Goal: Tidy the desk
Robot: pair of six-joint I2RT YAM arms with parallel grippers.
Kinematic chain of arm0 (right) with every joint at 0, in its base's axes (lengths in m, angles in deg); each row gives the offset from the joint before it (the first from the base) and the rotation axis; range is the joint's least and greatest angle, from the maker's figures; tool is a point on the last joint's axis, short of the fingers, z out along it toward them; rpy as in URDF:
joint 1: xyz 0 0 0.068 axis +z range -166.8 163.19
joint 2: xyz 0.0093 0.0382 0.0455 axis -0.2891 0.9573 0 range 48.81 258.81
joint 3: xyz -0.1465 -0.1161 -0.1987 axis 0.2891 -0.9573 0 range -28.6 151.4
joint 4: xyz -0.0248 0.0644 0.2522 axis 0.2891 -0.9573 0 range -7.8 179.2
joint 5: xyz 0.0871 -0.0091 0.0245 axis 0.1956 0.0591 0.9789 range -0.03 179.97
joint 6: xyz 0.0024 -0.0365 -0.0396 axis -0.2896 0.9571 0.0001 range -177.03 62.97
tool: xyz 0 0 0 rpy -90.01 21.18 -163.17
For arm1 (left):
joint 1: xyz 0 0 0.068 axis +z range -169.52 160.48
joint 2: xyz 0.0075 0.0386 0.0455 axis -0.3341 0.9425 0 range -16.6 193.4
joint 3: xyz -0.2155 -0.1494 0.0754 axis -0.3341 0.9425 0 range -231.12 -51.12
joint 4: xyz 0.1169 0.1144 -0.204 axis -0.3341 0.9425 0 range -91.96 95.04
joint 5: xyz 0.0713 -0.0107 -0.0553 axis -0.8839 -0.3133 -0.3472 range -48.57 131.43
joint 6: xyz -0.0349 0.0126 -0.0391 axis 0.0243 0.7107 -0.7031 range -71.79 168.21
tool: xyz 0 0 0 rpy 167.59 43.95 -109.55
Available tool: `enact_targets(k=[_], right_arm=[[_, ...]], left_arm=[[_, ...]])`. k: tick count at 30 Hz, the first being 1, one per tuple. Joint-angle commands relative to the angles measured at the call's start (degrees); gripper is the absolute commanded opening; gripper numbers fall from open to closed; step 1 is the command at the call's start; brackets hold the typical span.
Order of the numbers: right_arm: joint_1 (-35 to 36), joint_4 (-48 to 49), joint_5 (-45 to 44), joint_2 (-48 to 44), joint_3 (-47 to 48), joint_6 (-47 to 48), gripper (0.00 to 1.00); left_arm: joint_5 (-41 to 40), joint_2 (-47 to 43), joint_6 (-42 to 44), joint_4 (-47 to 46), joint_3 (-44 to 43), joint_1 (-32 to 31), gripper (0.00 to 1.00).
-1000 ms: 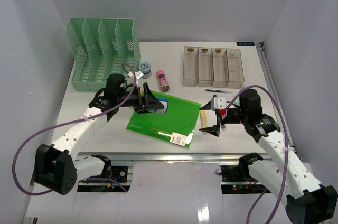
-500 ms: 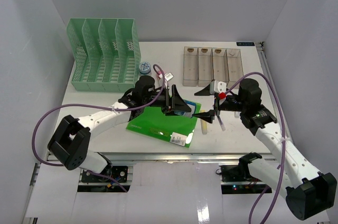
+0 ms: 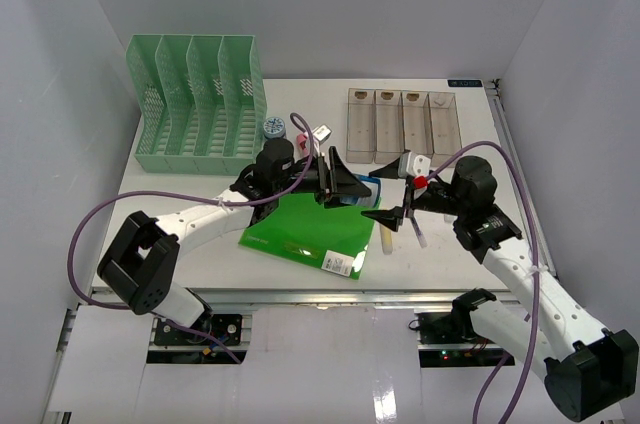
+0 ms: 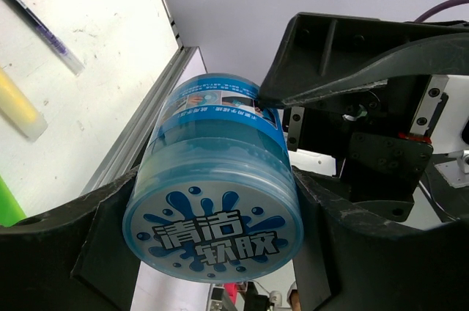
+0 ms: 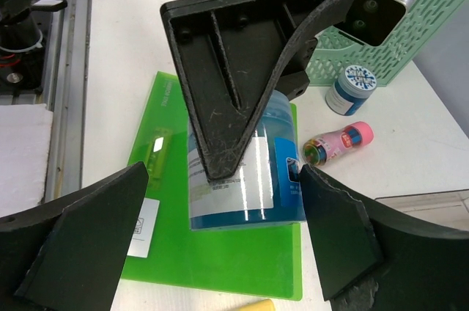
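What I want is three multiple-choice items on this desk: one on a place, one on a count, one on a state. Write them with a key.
1. Where does the green file rack stand on the desk?
A. back left
B. front right
C. front middle
2. How many compartments has the clear tray?
A. two
B. four
C. six
3. What state is the blue jar in?
A. lying loose on the desk
B. gripped in the left pincer
C. stowed in the tray
Key: 1 A, it sits at the far left corner; 2 B, four bins stand side by side; 3 B, the pincer clamps both its sides.
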Motion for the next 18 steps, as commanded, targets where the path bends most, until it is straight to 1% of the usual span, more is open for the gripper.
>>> enact_targets(k=[1, 11, 12, 15, 16, 17, 18], right_arm=[[0.49, 2.46, -2.30, 1.13, -0.44, 2.10, 0.90], [0.46, 3.06, 0.19, 3.19, -0.21, 6.36, 0.90], [0.46, 3.17, 0.42, 3.27, -0.16, 6.40, 0.91], [0.52, 3.50, 0.76, 3.66, 0.05, 6.70, 0.96], [0.47, 3.54, 1.23, 3.86, 0.19, 7.04, 0.96], [0.53, 3.00, 2.18, 4.20, 0.53, 7.65, 0.85], [0.55, 2.67, 3.29, 4.43, 1.00, 7.90, 0.71]], left_arm=[[0.98, -1.66, -2.22, -7.24, -2.23, -0.79, 0.04], [1.62, -2.50, -2.37, -6.63, -2.56, -0.94, 0.04], [1.66, -2.56, -2.37, -6.62, -2.51, -0.94, 0.04], [1.68, -2.65, -2.37, -6.71, -2.24, -0.94, 0.05], [1.75, -2.71, -2.37, -6.77, -2.18, -0.94, 0.06], [1.75, -2.71, -2.44, -6.84, -2.17, -0.94, 0.07], [1.75, -2.71, -2.46, -6.86, -2.17, -0.94, 0.08]])
